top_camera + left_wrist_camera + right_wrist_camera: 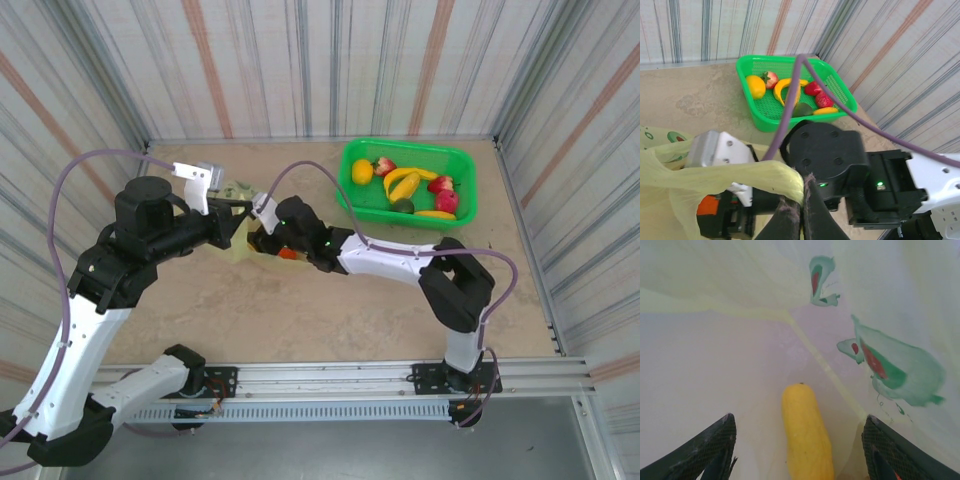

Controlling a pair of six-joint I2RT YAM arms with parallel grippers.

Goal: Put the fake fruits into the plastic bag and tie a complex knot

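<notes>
Clearly, we are seeing the left jaws pinching shut on a bunched strip of the plastic bag (715,175), though their rear ends are running off the bottom edge of the left wrist view. Inside the bag, the right jaws are standing wide apart with a yellow banana (805,435) lying between them, touching neither, its near end cut off by the frame. From above, both wrists are covering most of the bag on the surface (300,320), while the other fake fruits (410,185) are sitting in the green basket (470,170) at the far right.
</notes>
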